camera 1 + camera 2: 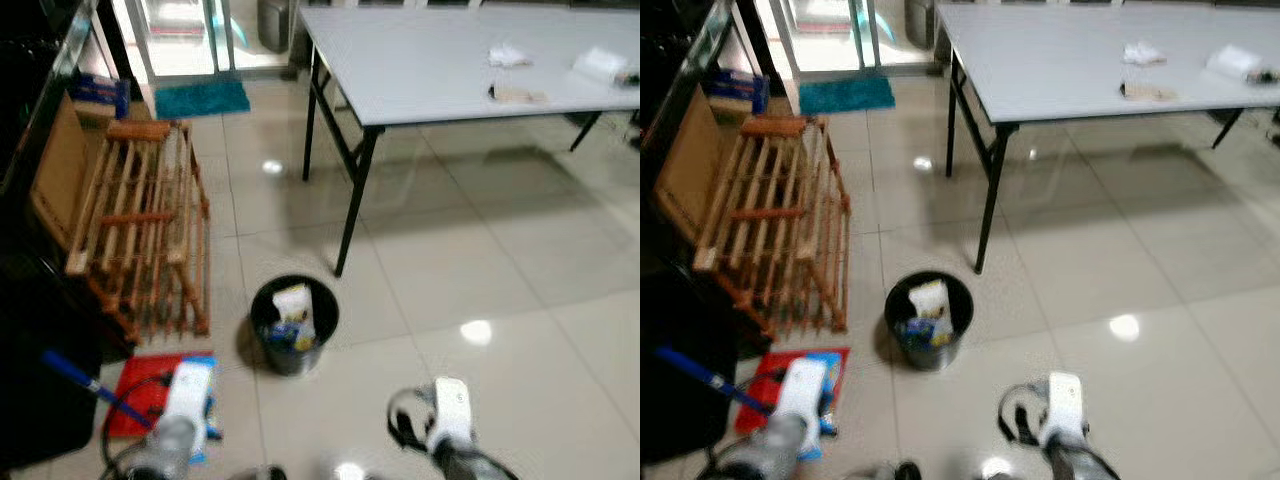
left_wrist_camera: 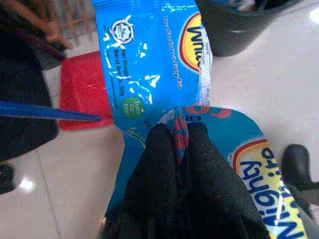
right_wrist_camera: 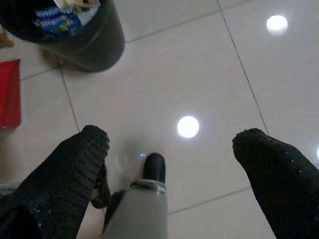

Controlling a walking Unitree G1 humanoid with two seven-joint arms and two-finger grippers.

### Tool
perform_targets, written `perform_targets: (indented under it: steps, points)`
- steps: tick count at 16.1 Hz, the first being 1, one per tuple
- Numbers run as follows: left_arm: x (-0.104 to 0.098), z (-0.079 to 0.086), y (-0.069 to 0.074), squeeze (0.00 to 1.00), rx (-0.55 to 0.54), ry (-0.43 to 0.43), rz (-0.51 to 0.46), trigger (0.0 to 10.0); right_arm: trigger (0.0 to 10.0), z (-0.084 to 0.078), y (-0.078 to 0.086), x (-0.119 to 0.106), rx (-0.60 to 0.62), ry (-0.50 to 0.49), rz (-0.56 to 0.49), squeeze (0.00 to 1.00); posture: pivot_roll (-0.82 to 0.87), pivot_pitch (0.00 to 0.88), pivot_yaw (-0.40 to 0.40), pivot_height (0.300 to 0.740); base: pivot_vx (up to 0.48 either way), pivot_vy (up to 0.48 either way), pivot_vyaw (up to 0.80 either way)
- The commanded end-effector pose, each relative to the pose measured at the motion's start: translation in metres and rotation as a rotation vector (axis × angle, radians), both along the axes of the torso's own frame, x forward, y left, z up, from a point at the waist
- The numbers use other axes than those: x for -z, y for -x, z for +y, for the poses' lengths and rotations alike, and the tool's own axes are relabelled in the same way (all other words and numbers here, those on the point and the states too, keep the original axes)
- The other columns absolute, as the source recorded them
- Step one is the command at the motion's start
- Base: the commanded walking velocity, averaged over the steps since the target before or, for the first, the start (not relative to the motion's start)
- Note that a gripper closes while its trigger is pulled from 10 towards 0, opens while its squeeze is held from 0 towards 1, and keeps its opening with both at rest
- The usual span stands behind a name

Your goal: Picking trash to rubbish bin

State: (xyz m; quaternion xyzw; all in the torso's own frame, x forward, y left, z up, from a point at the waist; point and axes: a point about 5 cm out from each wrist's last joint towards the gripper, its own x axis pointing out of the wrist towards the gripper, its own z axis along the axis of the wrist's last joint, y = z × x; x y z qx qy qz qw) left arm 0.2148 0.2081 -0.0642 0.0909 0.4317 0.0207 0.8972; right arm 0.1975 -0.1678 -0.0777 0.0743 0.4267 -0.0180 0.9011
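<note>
My left gripper (image 2: 180,132) is shut on a blue snack wrapper (image 2: 144,64), which hangs low over the floor. The wrapper is to the left of the black rubbish bin (image 1: 293,325) and nearer to me, in front of a red dustpan (image 2: 82,89). The bin stands on the tiles near the table leg and holds several wrappers. My right gripper (image 3: 172,142) is open above bare floor to the right of the bin (image 3: 75,40), with nothing between its fingers (image 3: 92,144). More trash lies on the grey table (image 1: 420,70): a crumpled white piece (image 1: 508,56), a flat tan piece (image 1: 518,95) and a white pack (image 1: 603,65).
A wooden rack (image 1: 140,225) leans against dark furniture on the left. The red dustpan (image 1: 140,395) and a blue handle (image 1: 80,380) lie beside my left arm. A teal mat (image 1: 200,98) lies by the glass door. Black table legs (image 1: 355,200) stand behind the bin.
</note>
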Motion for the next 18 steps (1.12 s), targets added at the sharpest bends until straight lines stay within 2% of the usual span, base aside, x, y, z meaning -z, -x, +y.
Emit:
perform_targets:
  steps: [1, 18]
  points:
    - [0.002, 0.001, 0.003, 0.0, -0.004, 0.003, 0.013, 10.0, 10.0, -0.001, 0.002, 0.001, 0.005, 0.0, 0.009, 0.0, -0.01, 0.083, -0.062, 0.74, 0.0, 0.0, 0.0]
    - [-0.006, -0.01, -0.013, 0.0, 0.041, 0.02, -0.038, 10.0, 10.0, -0.001, 0.004, 0.002, 0.012, -0.009, 0.013, 0.0, -0.02, 0.086, -0.059, 0.74, 0.017, 0.0, 0.0]
